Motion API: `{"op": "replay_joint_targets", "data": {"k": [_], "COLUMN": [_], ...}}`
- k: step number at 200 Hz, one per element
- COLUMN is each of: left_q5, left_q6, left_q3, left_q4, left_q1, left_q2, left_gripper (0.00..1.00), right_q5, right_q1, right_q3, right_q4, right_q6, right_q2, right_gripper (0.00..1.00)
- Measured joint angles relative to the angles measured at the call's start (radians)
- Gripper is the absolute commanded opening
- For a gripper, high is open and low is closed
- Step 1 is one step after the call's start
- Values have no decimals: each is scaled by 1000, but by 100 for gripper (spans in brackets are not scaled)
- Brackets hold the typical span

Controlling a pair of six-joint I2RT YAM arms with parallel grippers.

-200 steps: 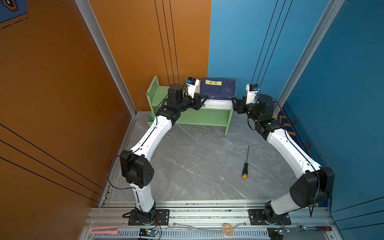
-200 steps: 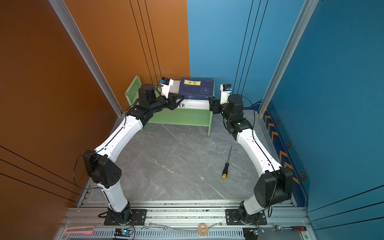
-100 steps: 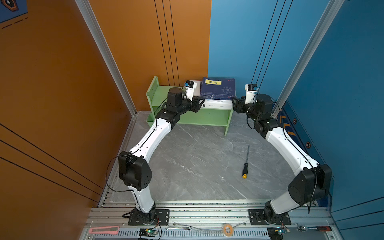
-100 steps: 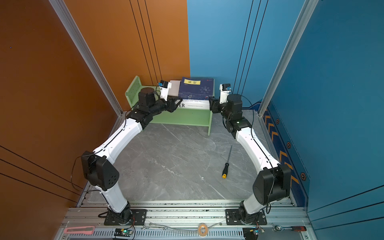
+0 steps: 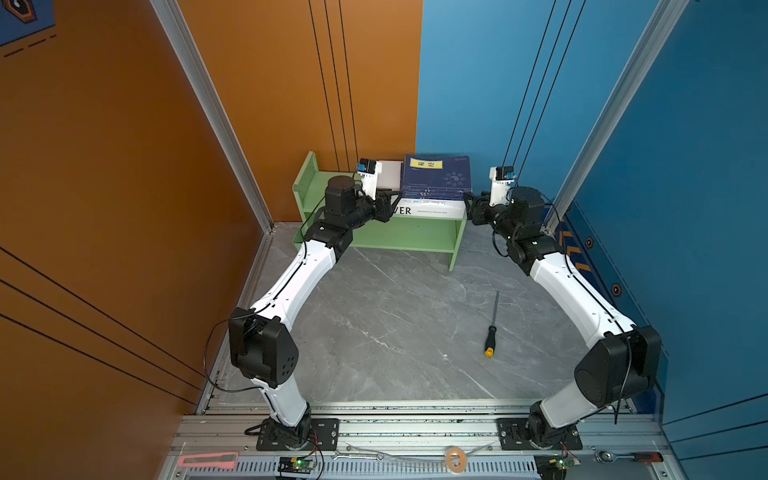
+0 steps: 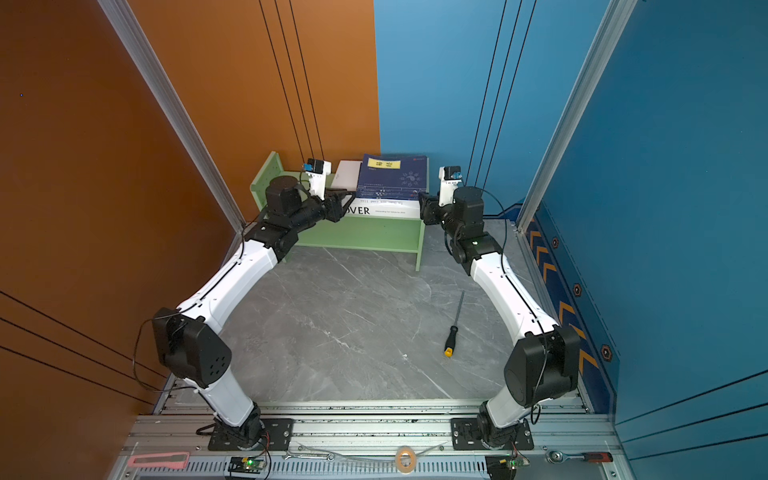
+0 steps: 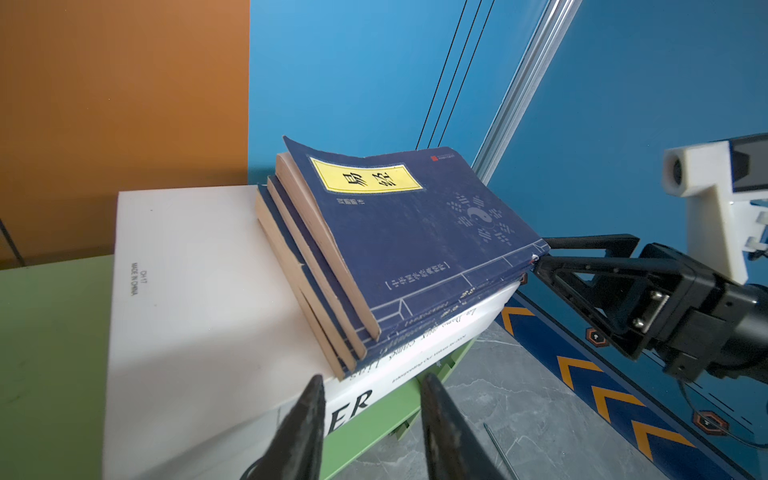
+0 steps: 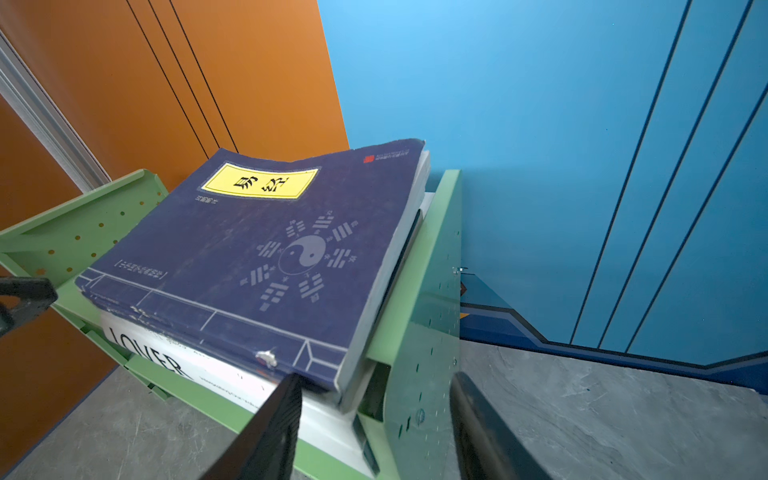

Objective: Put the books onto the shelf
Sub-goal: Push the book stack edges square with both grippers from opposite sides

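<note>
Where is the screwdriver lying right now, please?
In both top views the screwdriver lies on the grey tabletop, right of centre, in front of the shelf and its right end, beside the right arm.

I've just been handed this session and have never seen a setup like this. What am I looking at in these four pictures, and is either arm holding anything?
You see two robot arms bolted to a rail at the near edge, each ending in two black fingers. The two wide pictures come from one overhead camera pair and show nearly the same scene. The other two come from cameras on the arms' wrists. At the back stands a green shelf. On it a white book lies flat, with blue books stacked on top. A screwdriver lies on the grey table. The left fingers are at the white book's spine, and the right fingers are at the stack's corner by the shelf's end panel. Both pairs stand apart, and neither holds anything.
</note>
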Motion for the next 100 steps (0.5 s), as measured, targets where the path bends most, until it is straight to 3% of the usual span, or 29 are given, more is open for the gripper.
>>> {"op": "replay_joint_targets", "data": {"k": [74, 100], "left_q5": [-1, -1], "left_q6": [-26, -34], "left_q3": [-41, -58], "left_q4": [31, 41], "left_q1": [27, 34], "left_q2": [-26, -40], "left_gripper": [39, 40], "right_q5": [-2, -2], "right_q1": [0, 0], "right_q3": [2, 2], "right_q4": [0, 0], "right_q6": [16, 25], "right_q2": [8, 8], "right_gripper": [55, 68]}}
